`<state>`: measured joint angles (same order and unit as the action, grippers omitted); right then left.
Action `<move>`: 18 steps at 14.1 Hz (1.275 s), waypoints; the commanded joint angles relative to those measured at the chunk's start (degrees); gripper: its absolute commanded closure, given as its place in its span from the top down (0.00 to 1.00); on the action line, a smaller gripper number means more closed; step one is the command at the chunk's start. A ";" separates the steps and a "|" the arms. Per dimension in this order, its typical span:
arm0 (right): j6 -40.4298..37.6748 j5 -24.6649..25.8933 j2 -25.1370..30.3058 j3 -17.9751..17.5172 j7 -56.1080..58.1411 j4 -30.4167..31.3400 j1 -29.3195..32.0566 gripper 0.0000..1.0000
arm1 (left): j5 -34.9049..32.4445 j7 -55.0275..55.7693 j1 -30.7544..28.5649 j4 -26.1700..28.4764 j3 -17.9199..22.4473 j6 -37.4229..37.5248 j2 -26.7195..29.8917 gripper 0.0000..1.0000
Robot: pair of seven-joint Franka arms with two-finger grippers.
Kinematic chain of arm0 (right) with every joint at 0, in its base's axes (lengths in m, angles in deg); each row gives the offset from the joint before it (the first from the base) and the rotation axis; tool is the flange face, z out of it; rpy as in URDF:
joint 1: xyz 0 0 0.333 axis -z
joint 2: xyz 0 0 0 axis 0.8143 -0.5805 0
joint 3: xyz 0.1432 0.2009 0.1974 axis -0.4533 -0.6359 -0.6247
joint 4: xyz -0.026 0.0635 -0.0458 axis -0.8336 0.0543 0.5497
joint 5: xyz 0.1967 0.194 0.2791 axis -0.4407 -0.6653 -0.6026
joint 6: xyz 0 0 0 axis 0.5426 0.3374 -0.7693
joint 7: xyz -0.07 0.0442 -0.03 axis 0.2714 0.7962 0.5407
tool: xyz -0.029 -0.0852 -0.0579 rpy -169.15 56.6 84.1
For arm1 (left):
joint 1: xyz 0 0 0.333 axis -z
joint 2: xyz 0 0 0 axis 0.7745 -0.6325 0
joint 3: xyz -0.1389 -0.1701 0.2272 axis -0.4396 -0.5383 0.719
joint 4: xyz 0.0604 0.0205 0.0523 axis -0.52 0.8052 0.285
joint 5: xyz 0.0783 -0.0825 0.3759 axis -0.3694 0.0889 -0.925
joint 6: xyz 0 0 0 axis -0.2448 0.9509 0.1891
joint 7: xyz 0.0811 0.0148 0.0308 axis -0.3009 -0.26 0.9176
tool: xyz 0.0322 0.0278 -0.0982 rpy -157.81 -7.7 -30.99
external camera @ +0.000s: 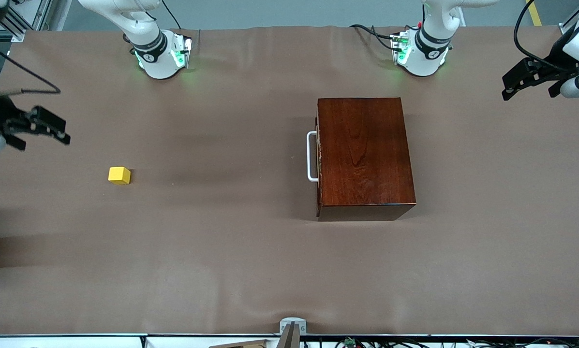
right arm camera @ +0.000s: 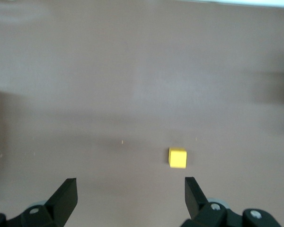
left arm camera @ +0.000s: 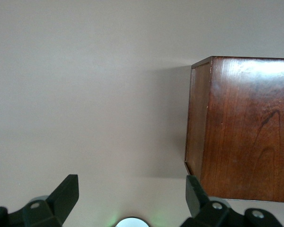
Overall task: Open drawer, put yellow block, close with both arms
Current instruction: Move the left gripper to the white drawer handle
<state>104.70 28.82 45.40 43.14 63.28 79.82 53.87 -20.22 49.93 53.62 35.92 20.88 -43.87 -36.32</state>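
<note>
Starting at the right arm's end of the table: black two-finger right gripper (external camera: 45, 126) hanging up in the air over the brown cloth-covered table (external camera: 221, 251), fingers spread wide with nothing between them. Same story in the right wrist view, right gripper (right arm camera: 131, 196) with both fingers (right arm camera: 66, 194) splayed apart and only bare cloth in the gap.

Sitting close by, a bit nearer the front camera than where that gripper is hovering: small bright yellow cube block (external camera: 119, 175), resting flat on the cloth all by itself, not touching anything. Also showing up in the right wrist view (right arm camera: 177, 158), clear of both fingers. Well apart from the box.

Moving along toward the left arm's end: glossy reddish-brown wooden box (external camera: 364, 154), standing square on the table. Drawer with the dark front (external camera: 318, 159) pushed fully in, flush with the box, white U-shaped bar handle (external camera: 311, 156) sticking out and facing the yellow block's end of the table. Nothing gripping it.

Lastly, black two-finger left gripper (external camera: 531, 79), hanging high over the table edge past the box, fingers spread apart and holding nothing. Left wrist view matching that: left gripper (left arm camera: 131, 196) wide open, corner of the wooden box (left arm camera: 246, 127) in sight, not touching it.
</note>
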 commanded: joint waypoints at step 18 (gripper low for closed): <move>1.43 0.63 -2.14 0.90 -0.18 -2.15 0.48 1.00 | -2.47 20.87 14.95 -17.70 -15.49 -0.12 -23.07 1.00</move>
<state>106.69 29.14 43.53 44.59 63.22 79.18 54.21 -20.32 66.71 63.83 25.94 5.42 -44.73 -51.60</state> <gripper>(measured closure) 0.000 0.000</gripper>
